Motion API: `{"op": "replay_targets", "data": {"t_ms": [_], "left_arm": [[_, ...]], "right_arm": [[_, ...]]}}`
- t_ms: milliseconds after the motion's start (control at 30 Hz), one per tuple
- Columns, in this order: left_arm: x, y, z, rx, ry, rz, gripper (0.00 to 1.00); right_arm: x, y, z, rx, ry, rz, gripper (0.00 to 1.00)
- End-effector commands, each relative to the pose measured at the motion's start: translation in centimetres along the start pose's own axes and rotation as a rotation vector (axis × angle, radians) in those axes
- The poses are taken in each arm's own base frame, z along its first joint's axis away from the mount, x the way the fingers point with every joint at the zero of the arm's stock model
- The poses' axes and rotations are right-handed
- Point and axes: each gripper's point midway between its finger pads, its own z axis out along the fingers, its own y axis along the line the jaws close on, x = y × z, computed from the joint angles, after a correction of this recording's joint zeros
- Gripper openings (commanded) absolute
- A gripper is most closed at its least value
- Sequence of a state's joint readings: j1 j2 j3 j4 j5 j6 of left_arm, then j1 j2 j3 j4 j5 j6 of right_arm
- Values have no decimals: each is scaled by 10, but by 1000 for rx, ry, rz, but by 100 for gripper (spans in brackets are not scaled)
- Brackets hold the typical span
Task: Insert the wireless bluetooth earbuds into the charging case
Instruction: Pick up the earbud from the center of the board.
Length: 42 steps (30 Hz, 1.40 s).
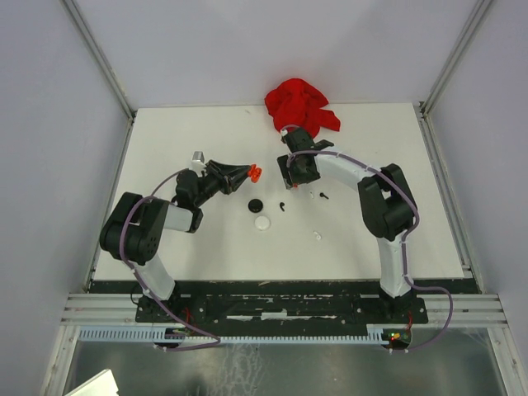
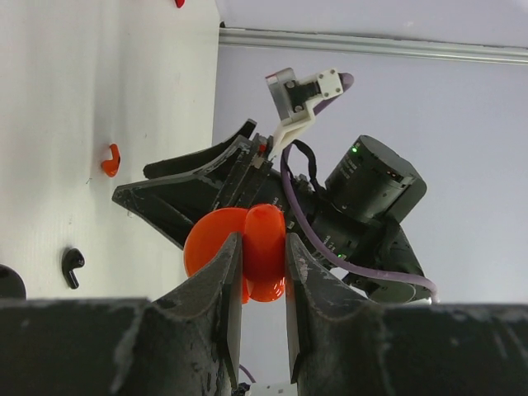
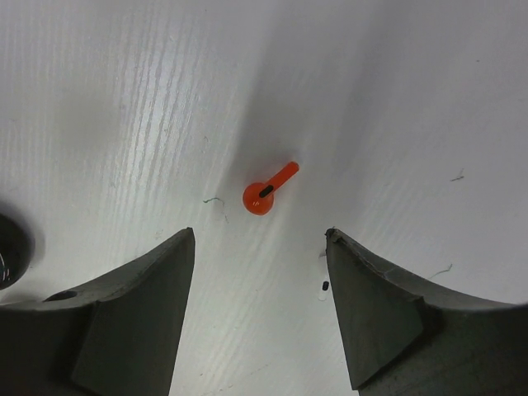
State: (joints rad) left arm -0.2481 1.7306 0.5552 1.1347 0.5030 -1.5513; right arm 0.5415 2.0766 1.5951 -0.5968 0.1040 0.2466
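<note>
My left claw [image 2: 262, 252] is clamped on the glossy, rounded orange-red charging case [image 2: 210, 239]. My right claw [image 3: 261, 247] stands apart above 1 orange-red stemmed earbud [image 3: 262, 195].

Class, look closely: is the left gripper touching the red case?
Touching. The left wrist view shows the left gripper with its fingers pressed against both sides of the red case, with no gap.

Bare bench [image 3: 165, 99] all round the red earbud [image 3: 268, 191], just ahead of the spread right claw [image 3: 257, 235]. Crowded close on the left by the left claw [image 1: 245, 173] clamped on the orange case [image 1: 255, 173]; hemmed behind by a red cloth [image 1: 301, 107].
</note>
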Motion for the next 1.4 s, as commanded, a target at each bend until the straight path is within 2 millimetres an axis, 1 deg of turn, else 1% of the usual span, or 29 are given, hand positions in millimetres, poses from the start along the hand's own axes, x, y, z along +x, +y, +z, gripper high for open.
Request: {"op": "replay_targets", "data": {"t_ms": [0,500,1000,1367], "left_arm": [[-2,-18,-2,68,-5,27,3],[-3,-18,-3,69,-4,24,3],[-7,-19,-3,70,-6,24,3],[-11,-17,-4,69,-11,23,3]], "right_arm": [[-2,11,10,-46,3,11,73],[5,28,22,-130,30,41,71],[-5,45,27,-185,20,51,70],[-21,62,28,-226,-9,51,70]]}}
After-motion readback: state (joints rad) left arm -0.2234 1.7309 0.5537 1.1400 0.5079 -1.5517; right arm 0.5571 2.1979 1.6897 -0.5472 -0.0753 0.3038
